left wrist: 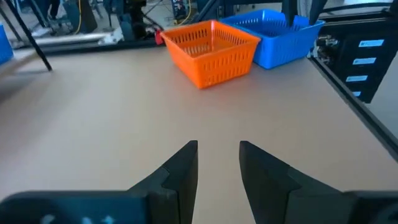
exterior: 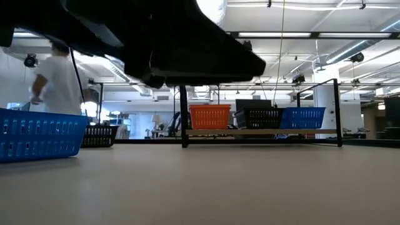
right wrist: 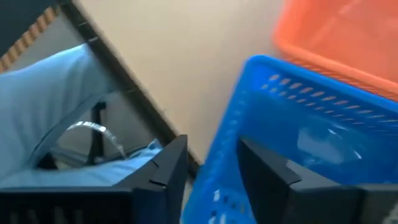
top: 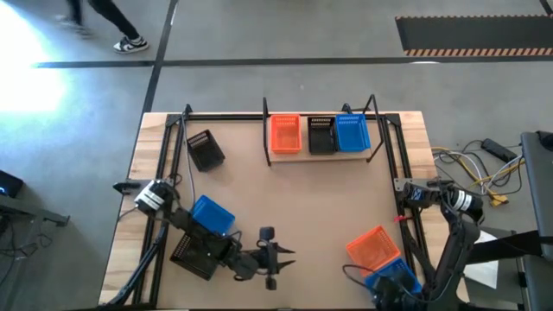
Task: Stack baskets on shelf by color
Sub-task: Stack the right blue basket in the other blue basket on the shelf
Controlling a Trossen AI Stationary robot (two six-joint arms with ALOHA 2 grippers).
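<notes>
The shelf stands at the table's far middle and carries an orange basket, a black basket and a blue basket side by side. My left gripper hovers mostly shut near the near edge, pointing toward the orange basket and the blue basket at the near right. My right gripper is open at that blue basket, one finger on either side of its wall. A blue basket and a black one lie by my left arm. My right gripper stands astride one wall of the blue basket near its rim corner, one finger over the inside, the other outside toward the table's edge rail. I cannot tell whether either finger touches the wall. The basket rests on the table.
Another black basket sits at the far left of the table. Black rails run along the table's sides. Bare tabletop lies in the middle. A person stands in the room beyond; cables lie off the right edge.
</notes>
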